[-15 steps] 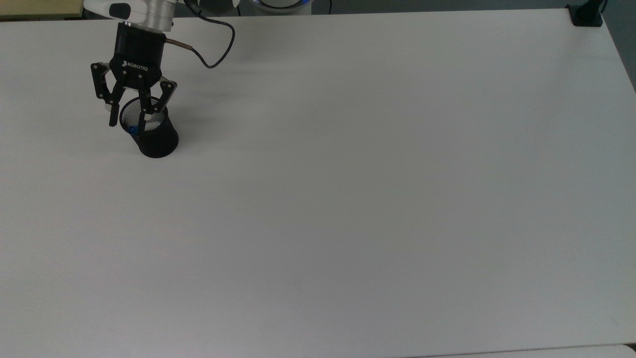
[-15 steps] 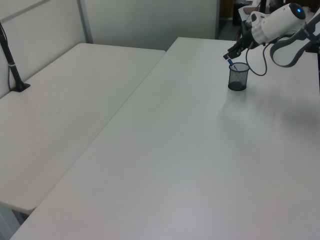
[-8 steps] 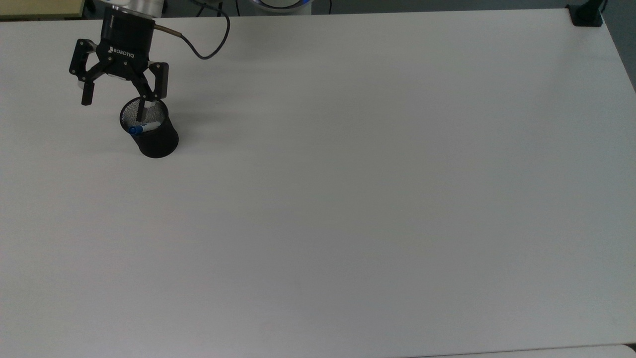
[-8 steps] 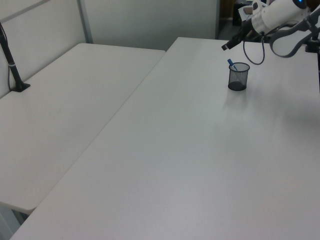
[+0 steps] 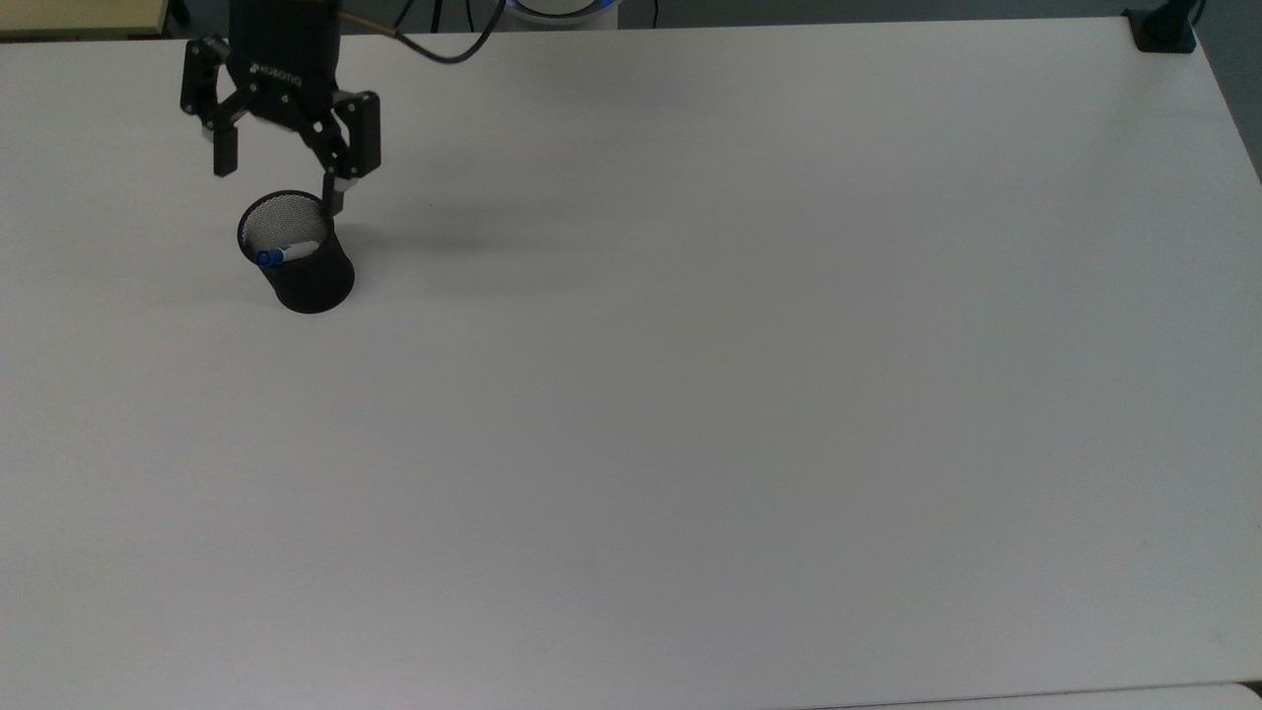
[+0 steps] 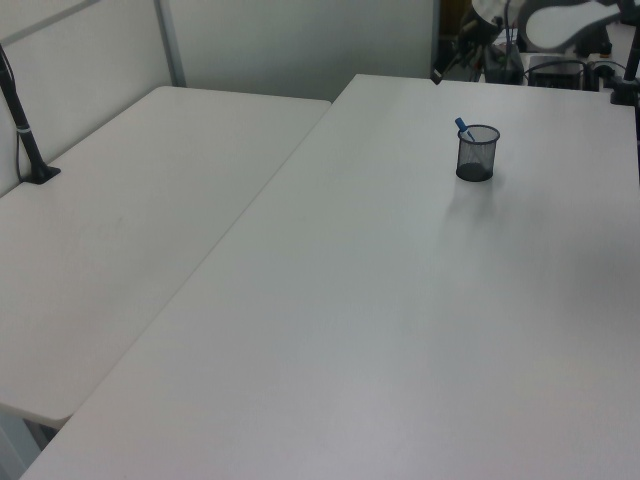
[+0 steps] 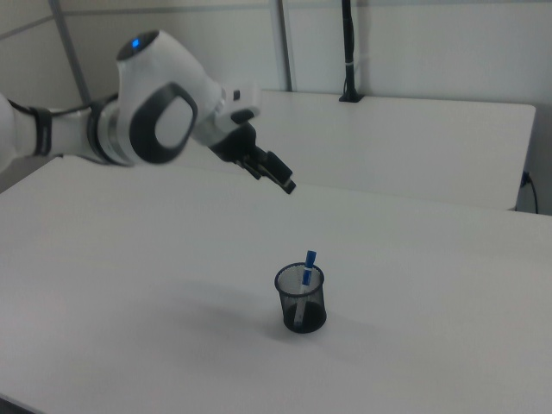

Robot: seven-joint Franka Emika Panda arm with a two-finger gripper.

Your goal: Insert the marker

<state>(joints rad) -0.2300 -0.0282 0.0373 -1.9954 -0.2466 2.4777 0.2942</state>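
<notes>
Black mesh forms the cup (image 5: 301, 258) that stands upright on the white worktop (image 5: 749, 375) just below the pincer (image 5: 281, 173) in the top view, with the marker (image 5: 285, 253) leaning inside it, blue cap poking above the rim. The pincer hangs above the cup with its fingers spread wide and nothing between them, one fingertip (image 5: 334, 202) overlapping the cup's rim in the top view. Behind the pincer a black cable (image 5: 449, 49) loops at the worktop's far edge, and well away to the top view's right a black clamp (image 5: 1163, 30) sits at the corner.
</notes>
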